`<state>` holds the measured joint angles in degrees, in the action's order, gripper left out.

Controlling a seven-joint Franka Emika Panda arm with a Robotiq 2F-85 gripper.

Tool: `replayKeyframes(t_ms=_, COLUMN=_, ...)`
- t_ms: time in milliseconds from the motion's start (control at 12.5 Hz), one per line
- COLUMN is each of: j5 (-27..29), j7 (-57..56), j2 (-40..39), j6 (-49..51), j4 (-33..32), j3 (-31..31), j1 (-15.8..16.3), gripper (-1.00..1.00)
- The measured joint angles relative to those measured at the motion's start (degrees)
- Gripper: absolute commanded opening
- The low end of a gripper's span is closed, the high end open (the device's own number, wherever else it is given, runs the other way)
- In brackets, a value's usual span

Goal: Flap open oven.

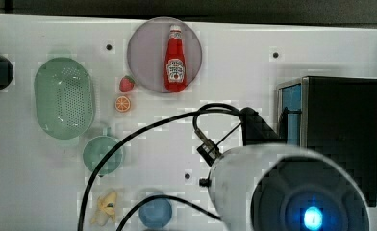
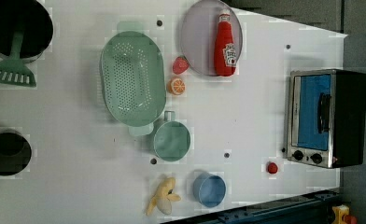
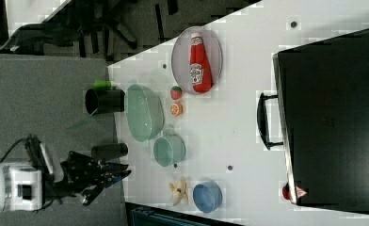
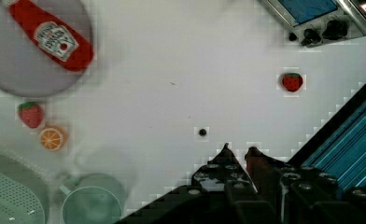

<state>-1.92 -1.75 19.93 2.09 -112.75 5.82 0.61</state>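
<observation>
Black gripper point(image 4: 239, 154) fingers fill the near edge of the wrist view, their two tips drawn close with only a thin slit between them and nothing held. They hang above the bare white table point(image 4: 181, 60), just short of a small dark hole in its surface. In the right view the gripper point(image 3: 119, 176) sits off the table's edge, at the right view's lower left, well apart from the oven point(image 3: 331, 122).

Beyond the fingertips a small red strawberry point(image 4: 292, 81) lies alone on the table, near the oven's point(image 4: 319, 16) knob corner. The oven stands at the left view's right edge of the table, its blue glass door point(image 2: 314, 112) shut and the black bar handle point(image 2: 324, 112) across it, two black knobs point(image 2: 307, 157) at one end.

Well apart from it, a ketchup bottle point(image 1: 175, 58) lies on a grey plate point(image 1: 143, 53). Beside the plate sit another strawberry point(image 1: 126, 84) and an orange slice point(image 1: 122, 103), then a green colander point(image 1: 64, 98), a green cup point(image 1: 102, 155), a blue cup point(image 1: 155, 212) and a banana point(image 1: 105, 207).
</observation>
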Motion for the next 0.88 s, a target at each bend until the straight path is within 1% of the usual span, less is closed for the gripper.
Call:
replayKeyframes(t_ms=160, j5=0.0, j7=-4.0, j2=-1.8, j6=0.0, j4=-0.5, j3=2.2, j1=0.3, gripper=-0.65)
replayKeyframes(t_ms=320, j5=0.4, j7=-11.5, j2=-3.3, j6=-0.6, j4=-1.1, j3=4.9, j1=0.3, gripper=-0.65)
replayKeyframes(t_ms=560, j5=0.3, j7=-25.7, j2=-6.8, j6=-7.5, j4=-1.1, j3=9.9, j1=0.1, gripper=-0.65)
replayKeyframes(t_ms=880, j5=-0.1, j7=-44.9, j2=-12.5, j6=-16.5, j4=-1.3, j3=15.3, j1=-1.2, gripper=-0.65)
